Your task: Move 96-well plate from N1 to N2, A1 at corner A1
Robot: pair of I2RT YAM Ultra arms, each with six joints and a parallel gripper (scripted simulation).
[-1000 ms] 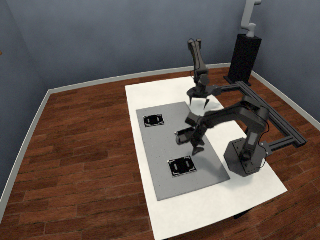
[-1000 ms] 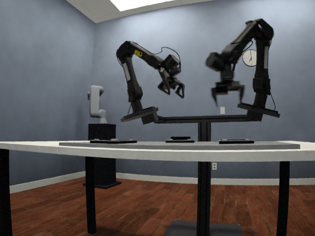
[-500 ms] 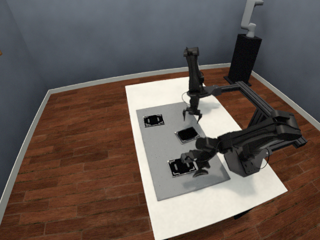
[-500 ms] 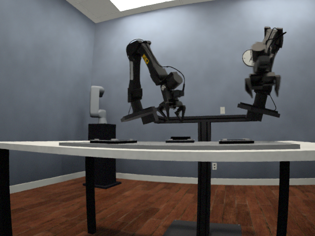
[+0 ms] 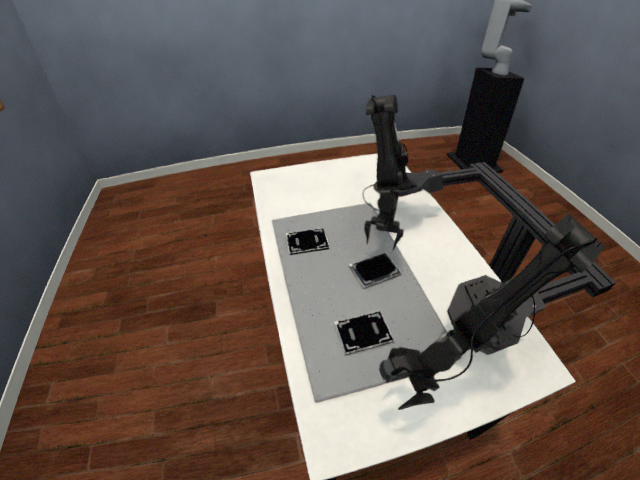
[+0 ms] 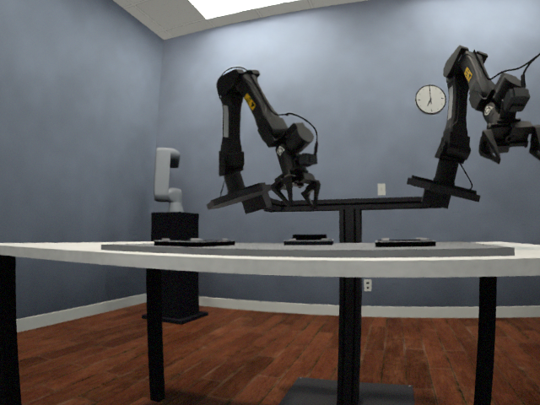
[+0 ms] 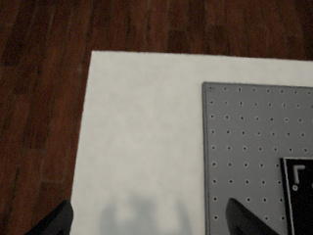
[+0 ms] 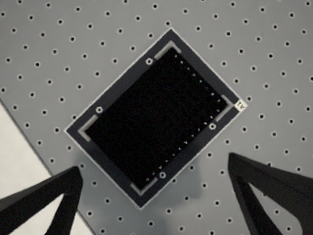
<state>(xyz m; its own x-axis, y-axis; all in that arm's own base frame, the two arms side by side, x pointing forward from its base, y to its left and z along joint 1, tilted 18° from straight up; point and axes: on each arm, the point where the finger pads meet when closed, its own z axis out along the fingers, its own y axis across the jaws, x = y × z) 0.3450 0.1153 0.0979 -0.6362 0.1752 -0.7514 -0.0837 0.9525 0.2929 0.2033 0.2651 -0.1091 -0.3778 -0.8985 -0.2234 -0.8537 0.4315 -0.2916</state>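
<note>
Right gripper (image 5: 381,244) (image 6: 300,202) (image 8: 156,164): fingers wide, nothing between them. Raised above the work, tips pointing down. Left gripper (image 5: 413,405) (image 6: 519,160) (image 7: 150,202): also wide, also without a load, raised over the tabletop just off the board's left end.

White table (image 5: 310,186) (image 6: 174,259) (image 7: 142,122) (image 8: 20,166): below both grippers.

Grey perforated board (image 5: 320,289) (image 6: 348,251) (image 7: 249,117) (image 8: 274,142): on the table, below the right gripper; to the right of the left gripper.

Nests, three, much alike in size. Middle nest (image 5: 368,284) (image 6: 308,241) (image 8: 124,80): lower than the right gripper and near it, set diagonally to the line between its fingertips. Nest N1 (image 5: 364,332) (image 6: 405,242) (image 7: 300,206): to the right of the left gripper, lower down; no plate in it. Nest N2 (image 5: 307,241) (image 6: 194,242): farther across the board from the right gripper, well apart from it; no plate there either.

96-well plate (image 5: 375,267) (image 6: 309,236) (image 8: 156,119): in the middle nest, lower than the right gripper's fingers and apart from them. Within the corner locators. Very dark; cut corner can't be made out.

A1 label (image 8: 241,105): on the middle nest's corner, beyond the right-hand fingertip in the right wrist view.
</note>
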